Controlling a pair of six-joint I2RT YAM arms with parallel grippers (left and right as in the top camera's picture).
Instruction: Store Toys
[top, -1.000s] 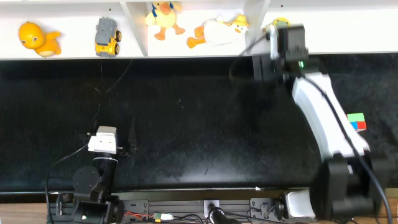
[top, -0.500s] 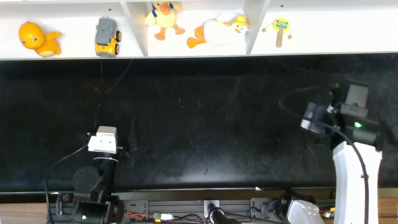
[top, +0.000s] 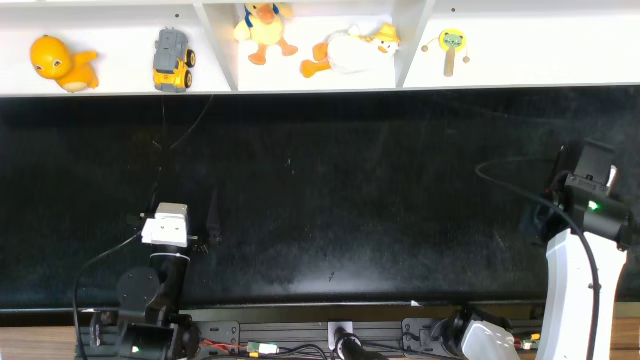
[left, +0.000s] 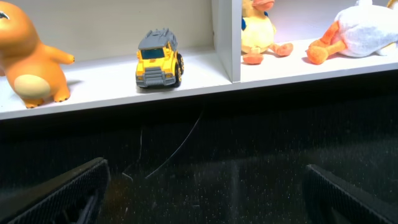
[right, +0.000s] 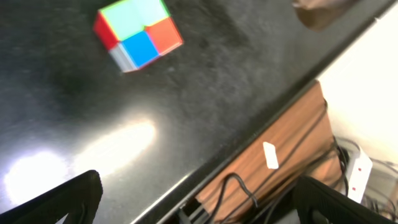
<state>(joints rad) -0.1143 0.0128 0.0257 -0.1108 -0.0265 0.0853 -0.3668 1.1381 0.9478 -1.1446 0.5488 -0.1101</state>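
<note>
The right fingers (right: 62, 199) are spread wide and hold nothing. The multicoloured cube (right: 138, 32) lies on the black desk (right: 74, 112) ahead of them, well apart. The left fingers (left: 68, 186) are spread and empty too, low over the desk. Far ahead of them the white shelf (left: 93, 87) carries an orange toy (left: 28, 62), a yellow truck (left: 159, 59), a duck plush (left: 258, 37) and a white plush (left: 364, 34).

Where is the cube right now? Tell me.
In the right wrist view, the cube lies on the black table, beyond the open right claw and well in from the table's edge.
</note>
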